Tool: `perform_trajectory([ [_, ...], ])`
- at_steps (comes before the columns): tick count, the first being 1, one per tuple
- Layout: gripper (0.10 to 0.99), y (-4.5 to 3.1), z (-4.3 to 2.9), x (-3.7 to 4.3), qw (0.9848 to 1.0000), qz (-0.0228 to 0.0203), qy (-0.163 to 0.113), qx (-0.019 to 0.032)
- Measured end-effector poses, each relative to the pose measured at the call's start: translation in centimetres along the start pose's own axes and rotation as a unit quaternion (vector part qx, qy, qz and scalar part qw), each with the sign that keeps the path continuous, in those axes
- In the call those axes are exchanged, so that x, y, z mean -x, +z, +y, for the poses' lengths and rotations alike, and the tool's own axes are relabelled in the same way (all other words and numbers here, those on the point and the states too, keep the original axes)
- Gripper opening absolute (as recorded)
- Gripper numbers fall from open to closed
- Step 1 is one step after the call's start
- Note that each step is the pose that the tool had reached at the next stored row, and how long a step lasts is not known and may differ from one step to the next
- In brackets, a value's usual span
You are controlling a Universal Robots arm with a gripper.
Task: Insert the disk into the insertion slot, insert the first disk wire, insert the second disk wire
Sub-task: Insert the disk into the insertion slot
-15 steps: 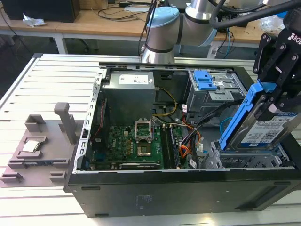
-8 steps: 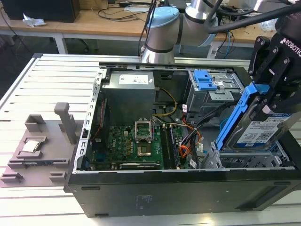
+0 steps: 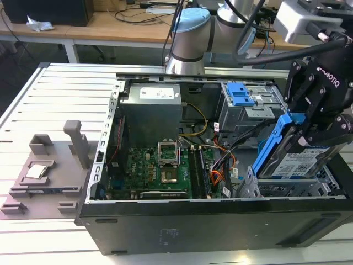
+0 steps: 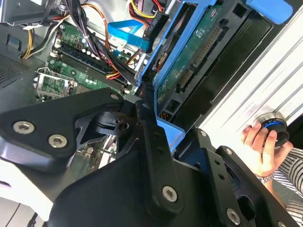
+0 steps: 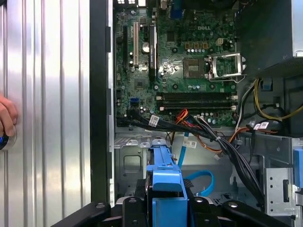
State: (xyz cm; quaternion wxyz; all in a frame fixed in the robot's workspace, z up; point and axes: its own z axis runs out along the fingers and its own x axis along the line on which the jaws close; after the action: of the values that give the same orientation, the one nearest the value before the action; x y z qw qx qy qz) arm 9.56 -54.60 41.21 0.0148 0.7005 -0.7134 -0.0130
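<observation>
Exterior view: gripper [image 3: 310, 131] clamps flat, blue-framed disk [image 3: 293, 163].

Markings located; wording not transcribed.
White lettering runs along the housing of the gripper [image 3: 306, 132]. The disk [image 3: 289, 157] in its grasp carries a white label [image 3: 303, 164] of fine print, apparently barcoded. Well away from the gripper, a white sticker [image 3: 160, 93] sits on the power supply [image 3: 151, 110], and white lettering on the motherboard [image 5: 189, 61].
</observation>
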Motion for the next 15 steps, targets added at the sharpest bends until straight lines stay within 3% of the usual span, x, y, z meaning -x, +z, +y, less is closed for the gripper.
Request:
perform_trajectory([
  [15,0.369,1.32,-0.05,0.00,1.0000,0.0002,0.000,0.0000],
])
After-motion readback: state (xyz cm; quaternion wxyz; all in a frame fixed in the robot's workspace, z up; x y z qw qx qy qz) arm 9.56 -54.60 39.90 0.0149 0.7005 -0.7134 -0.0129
